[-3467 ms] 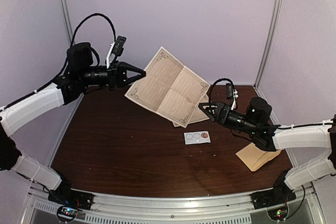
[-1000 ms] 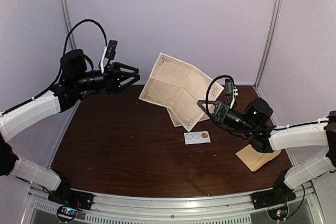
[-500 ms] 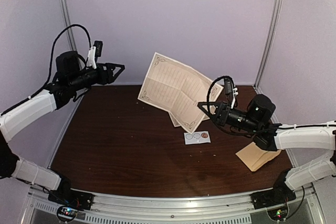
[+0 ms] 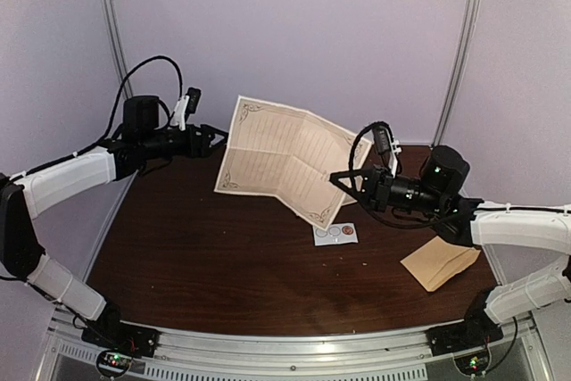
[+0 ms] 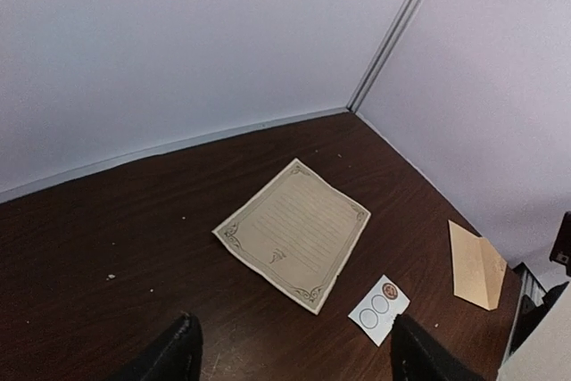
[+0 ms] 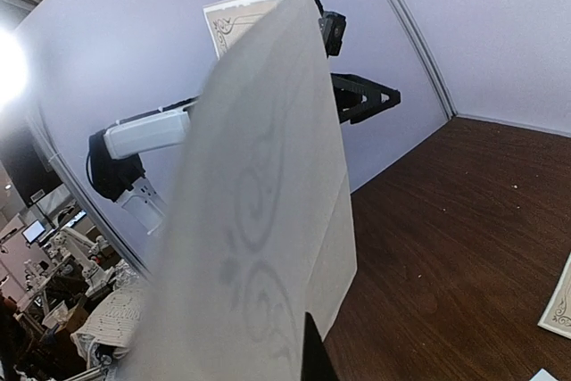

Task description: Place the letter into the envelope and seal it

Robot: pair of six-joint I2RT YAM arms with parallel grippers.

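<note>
The letter [image 4: 284, 161], a cream sheet with fold creases and an ornate border, hangs in the air over the table's back middle. My right gripper [image 4: 335, 179] is shut on the middle of its right edge. In the right wrist view the letter [image 6: 259, 220] fills only part of the frame, with one dark finger [image 6: 312, 359] behind its edge. My left gripper [image 4: 219, 136] stands open just left of the letter's left edge, apart from it, with nothing between its fingers [image 5: 181, 349]. The tan envelope [image 4: 439, 262] lies flat at the right, below the right forearm; it also shows in the left wrist view [image 5: 476, 265].
A second cream sheet [image 5: 294, 234] lies flat on the dark wooden table [image 4: 205, 247], hidden behind the letter in the top view. A small white card with round stickers [image 4: 335, 233] lies in front of it. Lilac walls close in the back and sides.
The left gripper opened wider, swung back, then came down beside the letter's left edge. The right gripper turned the letter, swinging its free end further left.
</note>
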